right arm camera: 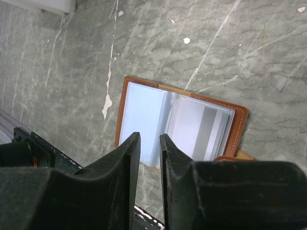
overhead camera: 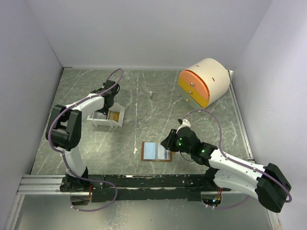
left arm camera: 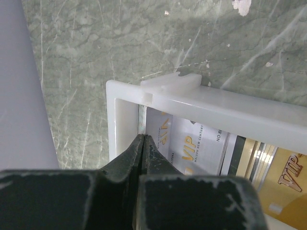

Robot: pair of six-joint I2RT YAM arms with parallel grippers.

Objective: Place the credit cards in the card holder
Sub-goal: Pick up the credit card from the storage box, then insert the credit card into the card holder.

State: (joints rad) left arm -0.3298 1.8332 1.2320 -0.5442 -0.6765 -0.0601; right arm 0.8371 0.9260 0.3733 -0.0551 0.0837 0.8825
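The card holder (overhead camera: pixel 157 151) lies open on the table, pale blue-grey pockets up inside a brown stitched rim (right arm camera: pixel 242 125). A silver-grey card with a dark stripe (right arm camera: pixel 201 127) sits in its right pocket. My right gripper (right arm camera: pixel 149 136) hovers over the holder's right side, jaws a little apart with nothing between them. The other credit cards (left arm camera: pixel 201 148) lie in a white tray (left arm camera: pixel 216 103), silver and gold ones overlapping. My left gripper (left arm camera: pixel 143 136) reaches into the tray's corner and is shut on a thin card seen edge-on (left arm camera: pixel 141 120).
A big cream-and-orange round drawer unit (overhead camera: pixel 204 82) stands at the back right. The white tray (overhead camera: pixel 108 117) sits at the left-middle of the table. A black rail (overhead camera: pixel 144 181) runs along the near edge by the arm bases. Walls enclose the table on three sides.
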